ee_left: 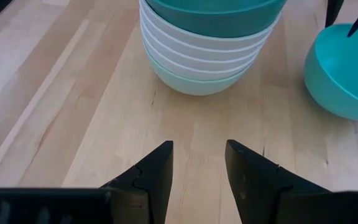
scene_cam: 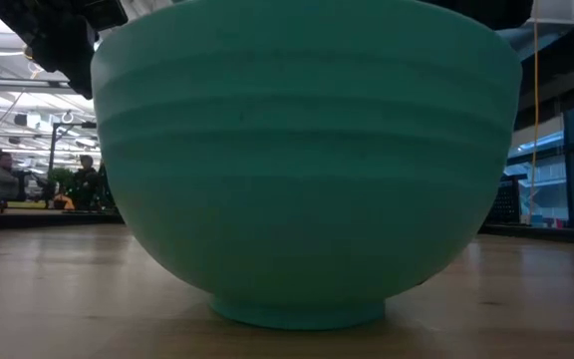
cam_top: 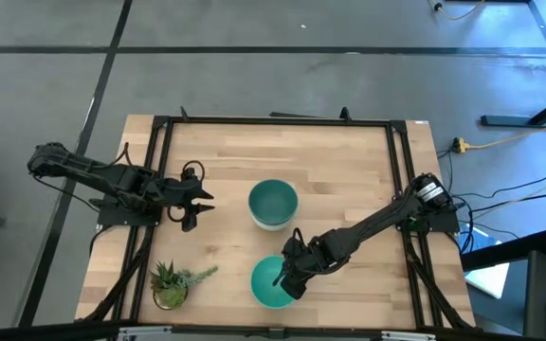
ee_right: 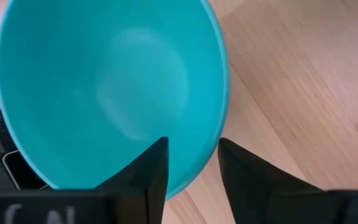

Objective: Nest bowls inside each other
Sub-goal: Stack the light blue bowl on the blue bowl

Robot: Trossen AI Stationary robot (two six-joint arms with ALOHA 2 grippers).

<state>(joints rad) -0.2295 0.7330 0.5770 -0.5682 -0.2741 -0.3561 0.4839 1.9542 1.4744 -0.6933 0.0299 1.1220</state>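
Observation:
A stack of nested bowls (cam_top: pixel 273 204) stands mid-table with a dark teal one on top. In the left wrist view the stack (ee_left: pixel 207 53) shows white bowls over a pale mint one, which rests on the wood. A bright turquoise bowl (cam_top: pixel 269 282) stands alone on its foot (scene_cam: pixel 297 311) near the table's near edge. My right gripper (cam_top: pixel 286 275) is open at this bowl's right side. One finger (ee_right: pixel 151 171) is over the bowl's inside and the other (ee_right: pixel 244 177) is outside its rim (ee_right: pixel 221 93). My left gripper (cam_top: pixel 200 202) is open, left of the stack and apart from it.
A small spiky potted plant (cam_top: pixel 171 282) stands at the near left, left of the turquoise bowl. Black frame rails (cam_top: pixel 154 180) run along the table's left, right and far sides. Bare wood lies between the left gripper (ee_left: pixel 197 168) and the stack.

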